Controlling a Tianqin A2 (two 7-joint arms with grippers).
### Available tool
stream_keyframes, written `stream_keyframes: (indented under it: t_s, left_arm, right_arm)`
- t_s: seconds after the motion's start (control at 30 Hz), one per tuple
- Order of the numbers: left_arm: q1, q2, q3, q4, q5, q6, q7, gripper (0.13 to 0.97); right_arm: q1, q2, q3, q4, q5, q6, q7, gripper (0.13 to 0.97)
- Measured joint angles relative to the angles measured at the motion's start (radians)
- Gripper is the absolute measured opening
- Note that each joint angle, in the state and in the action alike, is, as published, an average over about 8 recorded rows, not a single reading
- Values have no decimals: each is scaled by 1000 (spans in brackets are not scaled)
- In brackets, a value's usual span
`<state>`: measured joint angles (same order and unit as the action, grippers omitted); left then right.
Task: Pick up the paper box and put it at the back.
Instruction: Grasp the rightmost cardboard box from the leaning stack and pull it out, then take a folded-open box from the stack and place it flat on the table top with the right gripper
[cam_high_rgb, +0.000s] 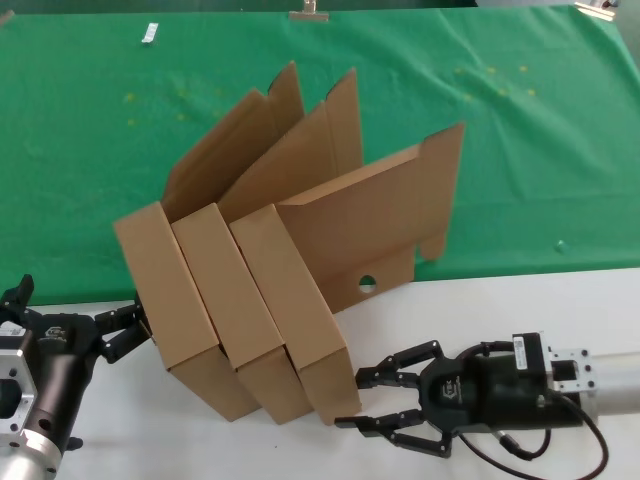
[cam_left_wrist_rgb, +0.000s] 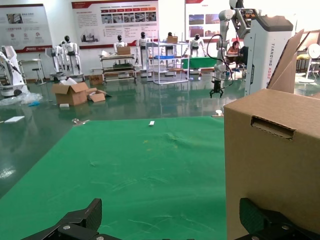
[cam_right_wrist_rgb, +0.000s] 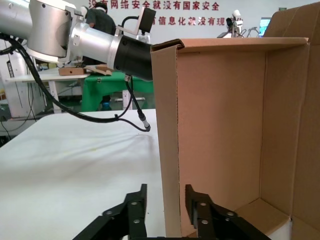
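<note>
1. Paper box (cam_high_rgb: 300, 300), rightmost of three alike, is standing on edge w/ lid hinged open, straddling the line between white tabletop (cam_high_rgb: 520, 300) and green cloth (cam_high_rgb: 90, 130). Other two boxes (cam_high_rgb: 190, 300) are leaning against it on my left side.
2. Right gripper (cam_high_rgb: 385, 400) is sitting at the box's near corner, up above the white table. Right wrist view: my fingers (cam_right_wrist_rgb: 131, 210) are set narrow on either side of the box's front wall edge, apparently not yet pinching — thin gaps showing both sides.
3. Left gripper (cam_high_rgb: 125, 330) is waiting just beside the leftmost box, jaws spread wide, holding nothing.
4. Doing it well, I reckon: centring the wall between the pads, going deeper before closing, squeezing gently so the cardboard isn't crushing, lifting straight up so the neighbours aren't tipping.
5. Back (cam_left_wrist_rgb: 150, 165) is lying open beyond the boxes.
</note>
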<state>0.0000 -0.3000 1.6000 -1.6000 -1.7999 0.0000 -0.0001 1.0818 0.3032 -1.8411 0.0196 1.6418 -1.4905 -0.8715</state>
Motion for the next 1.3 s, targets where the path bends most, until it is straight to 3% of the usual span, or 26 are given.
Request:
stream_keyframes:
  t_s: [0.27, 0.53, 0.77, 1.13, 1.3]
  left_arm:
    - [0, 0, 0, 0, 0, 0, 0, 966]
    - [0, 0, 0, 0, 0, 0, 0, 966]
    - [0, 0, 0, 0, 0, 0, 0, 966]
    - [0, 0, 0, 0, 0, 0, 0, 966]
    - [0, 0, 0, 0, 0, 0, 0, 966]
  right_arm:
    - [5, 15, 10, 2, -9, -17, -8, 274]
    - [3, 39, 28, 10, 0, -50, -6, 180]
    - [-16, 66, 10, 41, 39, -73, 2, 170]
    - [-47, 134, -149, 161, 239, -79, 69, 154]
    - [-41, 180, -135, 249, 299, -62, 117, 153]
